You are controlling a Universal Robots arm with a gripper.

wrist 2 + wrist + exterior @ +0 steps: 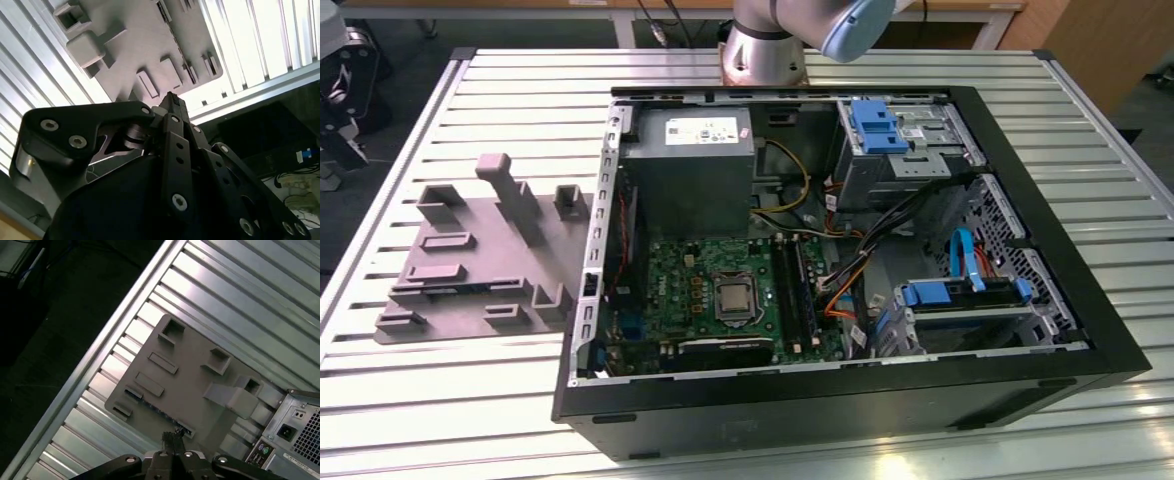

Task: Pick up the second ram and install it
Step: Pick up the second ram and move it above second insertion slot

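My gripper (172,440) hangs high above the grey holder plate (195,375), its black fingers pressed together and nothing visible between them; in the second wrist view the shut fingertips (172,102) point at that same plate (135,45). A thin dark strip with a bluish tint, which looks like the second ram (160,412), stands on edge in a slot along the plate's edge, just beyond my fingertips. In the exterior view the plate (480,250) lies on the table at the exterior view's left of the open computer case (854,260).
The motherboard (720,290) with its long black slots (794,275) lies inside the case, among cables, a power supply (687,170) and blue drive brackets (961,295). The plate carries raised blocks and a tall post (507,190). The slatted table's edge (100,355) runs close by.
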